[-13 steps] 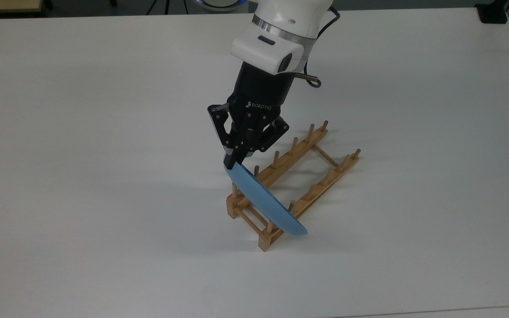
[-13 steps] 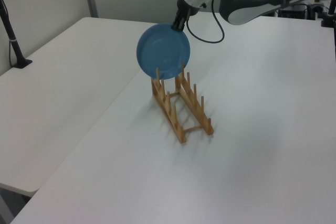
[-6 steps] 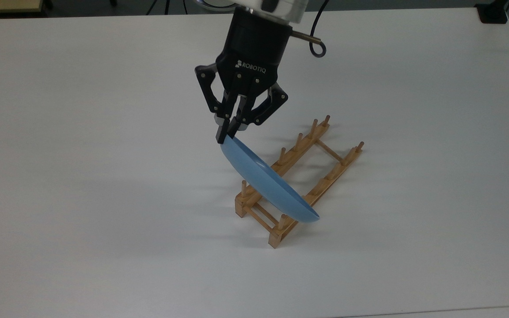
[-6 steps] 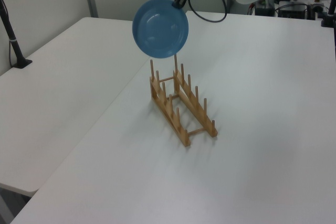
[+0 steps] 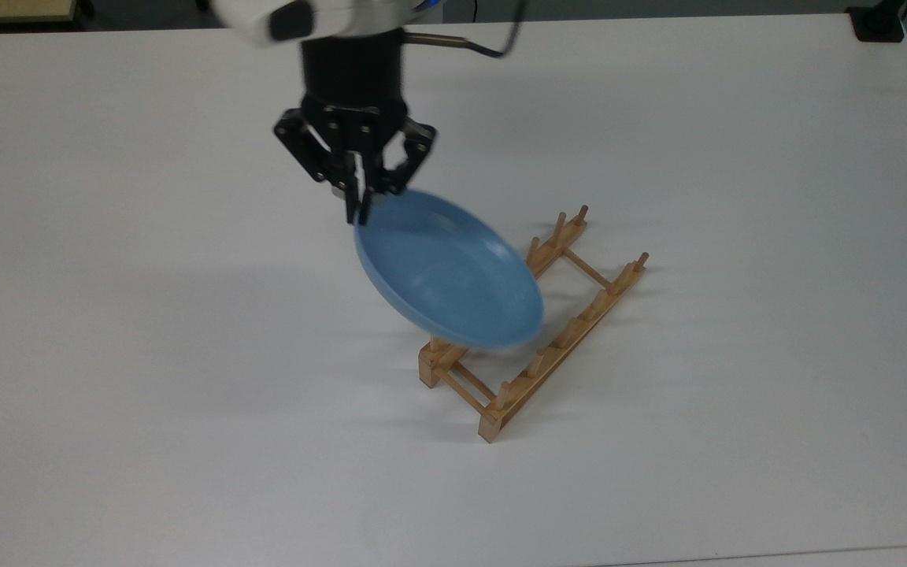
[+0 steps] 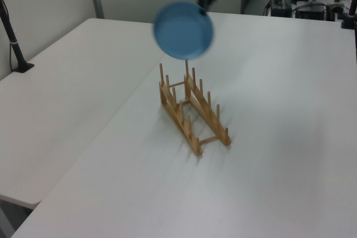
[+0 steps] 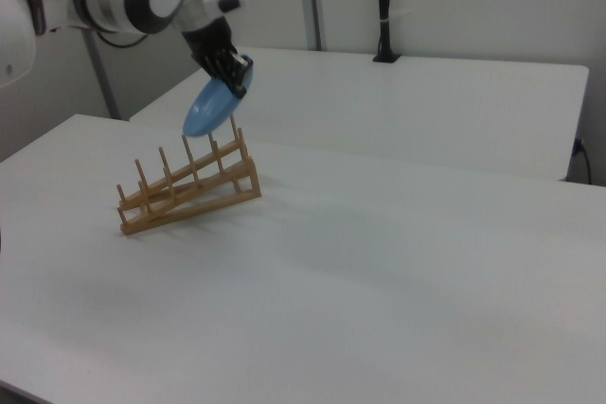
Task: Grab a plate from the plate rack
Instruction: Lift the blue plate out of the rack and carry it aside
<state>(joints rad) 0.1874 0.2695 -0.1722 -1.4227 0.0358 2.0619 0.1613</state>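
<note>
While the gripper [image 5: 360, 206] pinches the rim of the plate [image 5: 448, 272], the light-blue plate hangs in the air clear of the plate rack [image 5: 534, 325], tilted with its hollow side up in the top view. Its fingers are clenched on the plate's upper-left edge near the centre of the top view's upper half. In the left view the plate [image 6: 183, 30] floats in the upper middle of the frame, above the far end of the plate rack [image 6: 192, 111], with its held edge at the upper right. In the right view the gripper [image 7: 237, 79] sits in the upper left, holding the plate [image 7: 208, 108] above the right end of the plate rack [image 7: 187, 190]. Under it all, the rack stands empty on the white table [image 5: 737, 197].
</note>
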